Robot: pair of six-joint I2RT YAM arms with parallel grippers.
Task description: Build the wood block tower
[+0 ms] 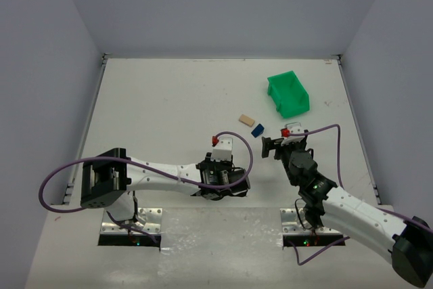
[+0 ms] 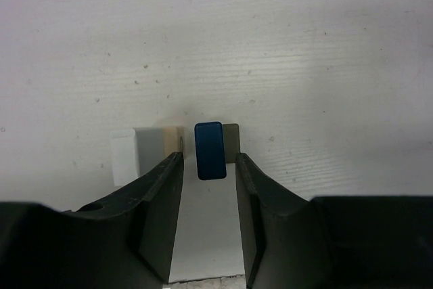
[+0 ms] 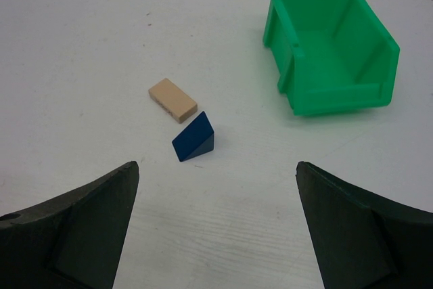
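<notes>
In the left wrist view a dark blue block (image 2: 210,150) stands on end just past my left gripper (image 2: 208,160). The jaws are open only a little, one on each side of the block's near end, with a thin gap either way and no contact that I can see. To its left lie a white block (image 2: 125,157), a grey block and a tan block in a row. From above, my left gripper (image 1: 220,179) hides this stack. My right gripper (image 3: 216,167) is wide open and empty, short of a blue wedge (image 3: 194,138) and a tan plank (image 3: 173,99).
A green plastic bin (image 1: 288,94) stands upright at the back right, its opening facing up. The tan plank (image 1: 246,120) and blue wedge (image 1: 258,130) lie between it and the grippers. Grey walls close in the white table (image 1: 169,99).
</notes>
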